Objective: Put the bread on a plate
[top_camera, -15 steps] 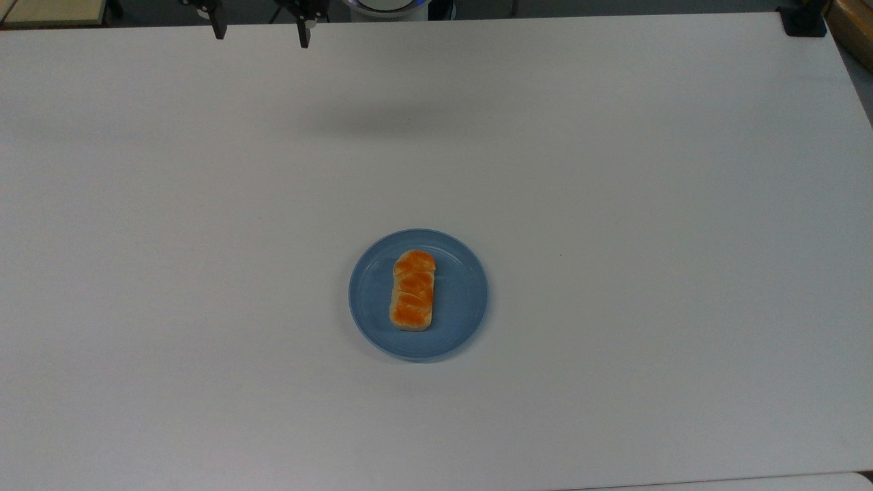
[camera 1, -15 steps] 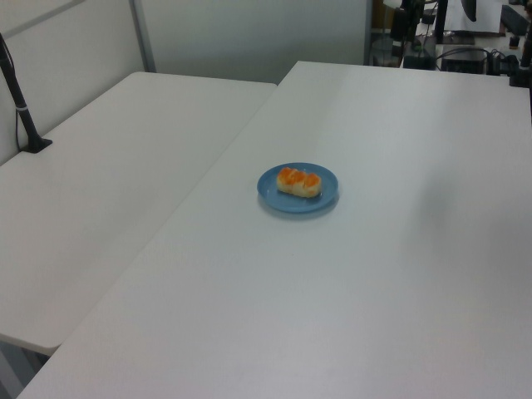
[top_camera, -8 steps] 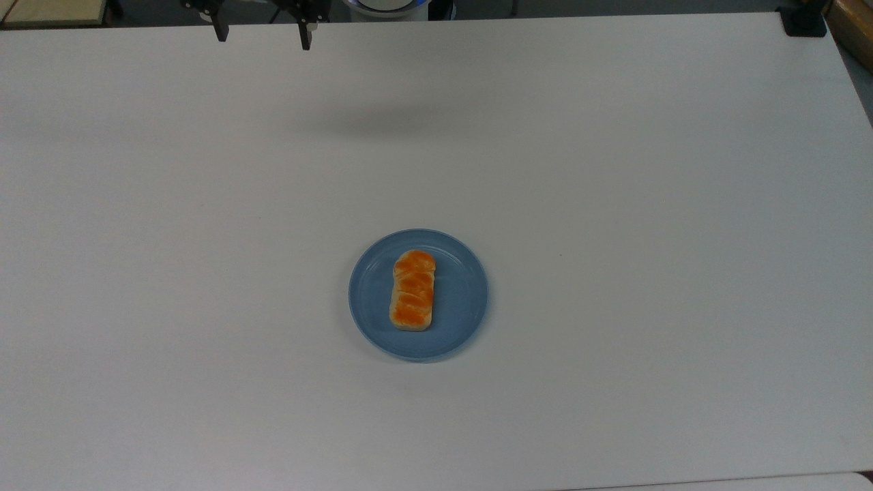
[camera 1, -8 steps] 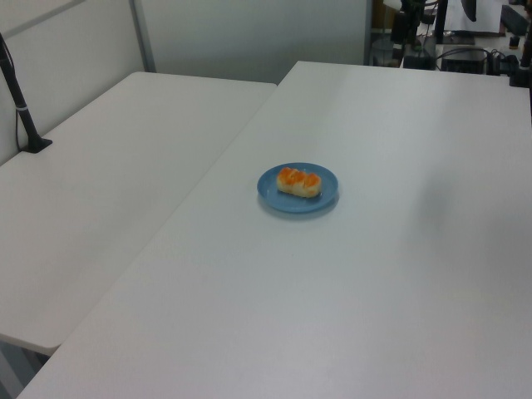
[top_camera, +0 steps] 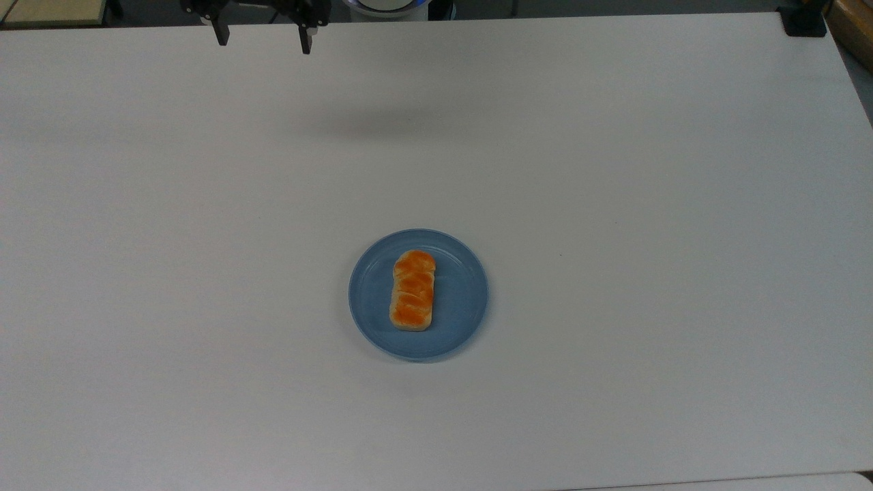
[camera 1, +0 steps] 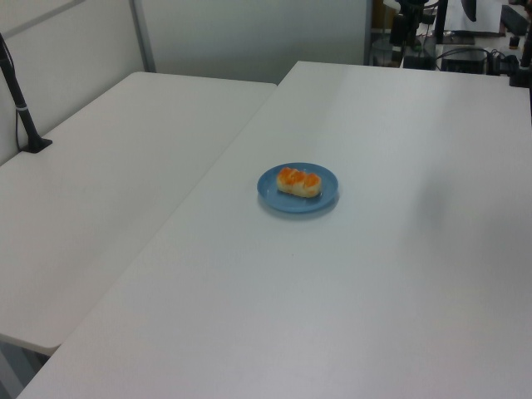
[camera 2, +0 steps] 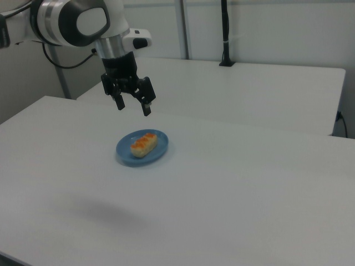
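Observation:
The bread (top_camera: 412, 291) lies flat on the light-blue plate (top_camera: 458, 300), orange bumpy top up, a little off-centre toward the top view's left. It also shows as the bread (camera 1: 298, 182) on the plate (camera 1: 326, 193) in the left view, and as the bread (camera 2: 143, 144) on the plate (camera 2: 158, 153) in the right view. My gripper (top_camera: 262, 42) hangs high over the table's far edge, open and holding nothing, well apart from the plate. In the right view the gripper (camera 2: 133, 106) has its two black fingers spread wide.
The plate sits on a broad white table (top_camera: 614, 204). A second white table (camera 1: 108, 183) adjoins it on the left view's left, with a black clamp post (camera 1: 25, 116). A black mount (top_camera: 803, 20) sits at the top view's far right corner.
The gripper has crept slightly toward the plate in the top view, showing a bit more of itself. The bread and plate have not moved.

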